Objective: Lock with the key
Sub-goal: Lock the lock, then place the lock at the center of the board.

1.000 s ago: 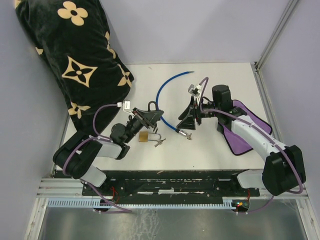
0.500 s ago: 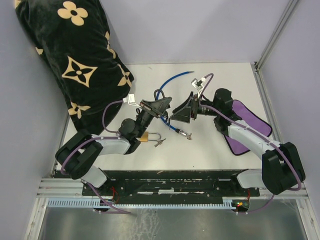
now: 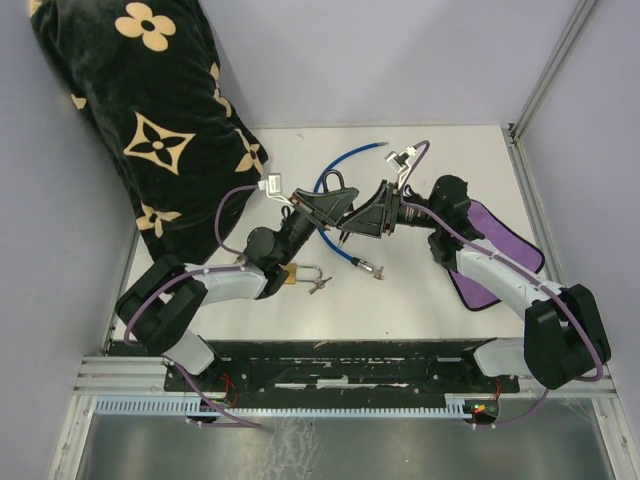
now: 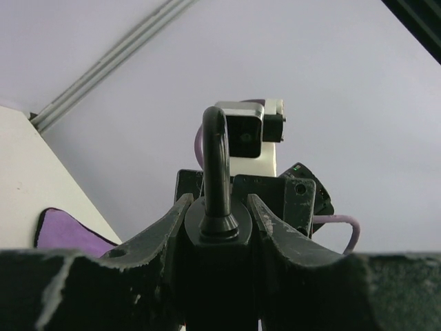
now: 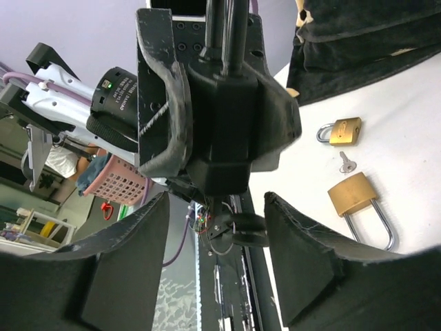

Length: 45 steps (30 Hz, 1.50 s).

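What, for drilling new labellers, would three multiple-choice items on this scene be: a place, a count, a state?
1. Where is the purple cloth?
A) hanging on the back wall
B) folded on a shelf
C) on the table, right side

2. How many brass padlocks lie on the table in the right wrist view?
A) two
B) four
C) none

3. The left gripper is:
A) open and empty
B) shut on the black padlock
C) out of view

Key: C, it lies flat near the right edge; A, a small one and a larger one; B, its fingers clamp the body, with the shackle rising between them.
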Motion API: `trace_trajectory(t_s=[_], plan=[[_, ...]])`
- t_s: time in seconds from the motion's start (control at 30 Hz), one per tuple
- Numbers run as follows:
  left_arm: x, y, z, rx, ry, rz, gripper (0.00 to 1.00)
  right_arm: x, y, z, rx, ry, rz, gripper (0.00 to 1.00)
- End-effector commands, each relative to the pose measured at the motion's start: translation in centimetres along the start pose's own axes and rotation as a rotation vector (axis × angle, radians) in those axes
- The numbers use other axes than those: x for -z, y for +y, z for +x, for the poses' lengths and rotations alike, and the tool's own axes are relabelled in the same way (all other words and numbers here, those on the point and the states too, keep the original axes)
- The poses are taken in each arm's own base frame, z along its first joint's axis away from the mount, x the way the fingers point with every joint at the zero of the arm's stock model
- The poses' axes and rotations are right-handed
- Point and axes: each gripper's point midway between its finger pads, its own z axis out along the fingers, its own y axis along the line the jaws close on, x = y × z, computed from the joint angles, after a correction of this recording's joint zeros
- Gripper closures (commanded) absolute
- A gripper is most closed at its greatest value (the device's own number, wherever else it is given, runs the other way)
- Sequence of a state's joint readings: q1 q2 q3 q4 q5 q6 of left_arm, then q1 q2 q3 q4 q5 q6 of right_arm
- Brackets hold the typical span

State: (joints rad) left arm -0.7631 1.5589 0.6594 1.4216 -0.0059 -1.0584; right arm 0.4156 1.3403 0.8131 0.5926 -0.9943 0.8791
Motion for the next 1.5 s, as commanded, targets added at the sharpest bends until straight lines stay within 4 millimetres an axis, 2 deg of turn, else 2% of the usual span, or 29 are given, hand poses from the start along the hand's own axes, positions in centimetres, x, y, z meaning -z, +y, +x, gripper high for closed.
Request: trace_trajectory(t_s=[0.0, 0.13, 0.27, 0.43, 0.5, 0.67, 0.83, 1.0, 1.17, 1.2, 1.23, 1.4, 1.43, 1.47], plan=[[-1.4, -4.9, -0.8, 0.018, -0.007, 0.170, 0.88, -0.2, 3.3, -2.4, 0.085, -0.036, -0.090, 0.39], [-1.7, -4.9, -0.3, 0.030, 0.005, 0.181, 0.87, -0.3, 3.1, -2.2, 0.068, -0.028, -0.092, 0.53], [-1.8, -4.8, -0.1, 0.036, 0.004, 0.181, 0.81, -0.5, 3.0, -2.2, 0.052, -0.022, -0.094, 0.74], [-1.2, -4.8, -0.6, 0.034, -0.019, 0.172, 0.64, -0.2, 3.1, -2.1, 0.068, -0.012, -0.094, 0.94], [-0.8, -4.8, -0.7, 0.021, -0.018, 0.169, 0.53, -0.1, 3.3, -2.1, 0.075, -0.006, -0.102, 0.97], [0.3, -4.7, -0.8, 0.006, 0.030, 0.176, 0.35, 0.2, 3.6, -2.4, 0.088, 0.001, -0.113, 0.98], [1.2, -4.5, -0.6, 0.037, 0.139, 0.198, 0.32, 0.7, 3.7, -2.7, 0.109, 0.005, -0.119, 0.98], [1.8, -3.1, -0.3, 0.023, 0.253, 0.145, 0.39, 0.8, 3.3, -2.1, 0.138, 0.048, -0.109, 0.98], [2.4, -3.2, 0.4, -0.008, 0.341, 0.149, 0.46, 0.8, 2.7, -1.6, 0.131, 0.076, -0.103, 0.98], [2.4, -3.4, 0.7, -0.007, 0.362, 0.159, 0.50, 0.7, 2.5, -1.6, 0.130, 0.080, -0.101, 0.98], [2.4, -3.6, 0.8, -0.005, 0.373, 0.171, 0.60, 0.7, 2.3, -1.4, 0.126, 0.087, -0.099, 0.98], [2.6, -4.6, 1.1, -0.015, 0.402, 0.245, 0.91, 0.7, 1.7, -1.1, 0.124, 0.109, -0.089, 0.98], [2.6, -4.6, 0.9, -0.021, 0.395, 0.249, 0.96, 0.6, 1.6, -1.0, 0.126, 0.112, -0.087, 0.98], [2.5, -4.5, 0.5, -0.027, 0.372, 0.245, 0.97, 0.6, 1.4, -0.8, 0.125, 0.121, -0.084, 0.98]])
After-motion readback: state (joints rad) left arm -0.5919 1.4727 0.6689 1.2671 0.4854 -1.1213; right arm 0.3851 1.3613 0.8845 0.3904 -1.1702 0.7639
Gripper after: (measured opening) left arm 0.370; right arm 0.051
